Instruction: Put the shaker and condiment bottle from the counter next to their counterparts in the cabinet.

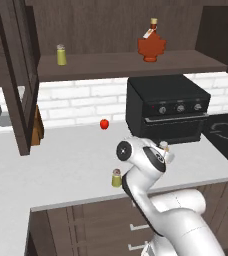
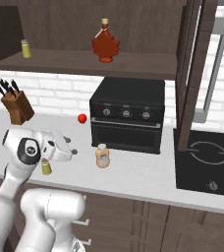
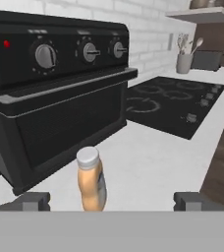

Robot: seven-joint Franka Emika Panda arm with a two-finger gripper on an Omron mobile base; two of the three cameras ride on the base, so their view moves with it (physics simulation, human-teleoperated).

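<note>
Gripper (image 3: 106, 199), jaws wide apart, faces the condiment bottle (image 3: 91, 180) standing upright on the counter (image 3: 148, 167) before the toaster oven (image 3: 55, 93); an off-centre approach could topple it.

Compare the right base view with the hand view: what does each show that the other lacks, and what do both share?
Right base view alone: the knife block, the red apple, the shaker on the counter, and the maple-leaf bottle on the cabinet shelf. Hand view alone: a utensil holder beyond the cooktop. Both: the condiment bottle, black oven and cooktop.
</note>
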